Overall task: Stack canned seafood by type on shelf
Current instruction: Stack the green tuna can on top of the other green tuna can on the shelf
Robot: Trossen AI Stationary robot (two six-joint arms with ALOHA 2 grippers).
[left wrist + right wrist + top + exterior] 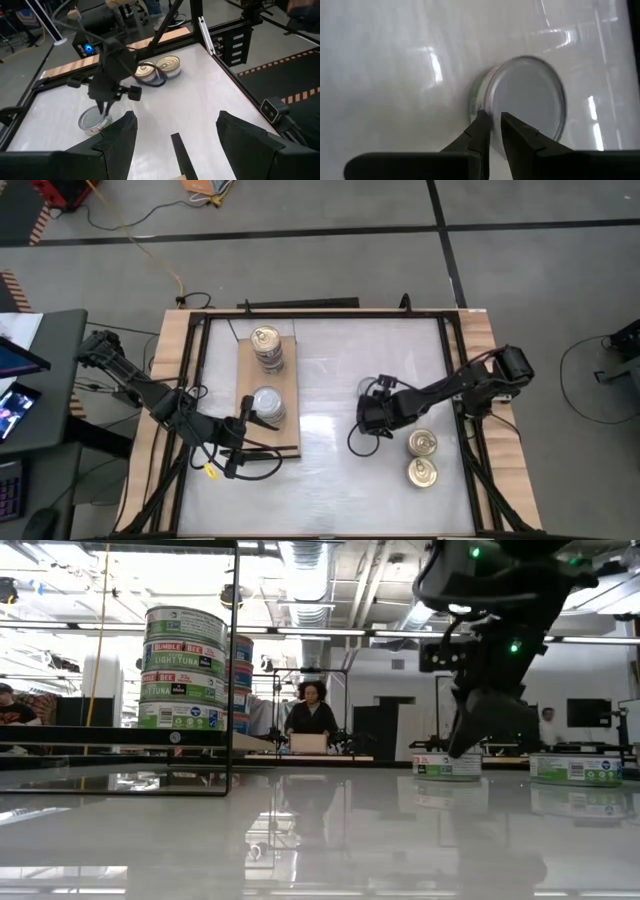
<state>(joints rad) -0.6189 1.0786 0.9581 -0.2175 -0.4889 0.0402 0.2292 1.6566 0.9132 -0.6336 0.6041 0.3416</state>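
Right gripper [492, 127] coming down at the rim of a silver-topped tin [525, 102] on the white worktop [330, 480].

This tin lies apart from the shelf [245, 375], on the side where two gold-topped tins [422, 458] lie side by side; one finger is outside its wall and one over its lid. On the shelf stand a gold-topped stack [266, 348] and a silver-topped stack [267, 406]. The left gripper [247, 416] waits spread open just beside the silver-topped stack.
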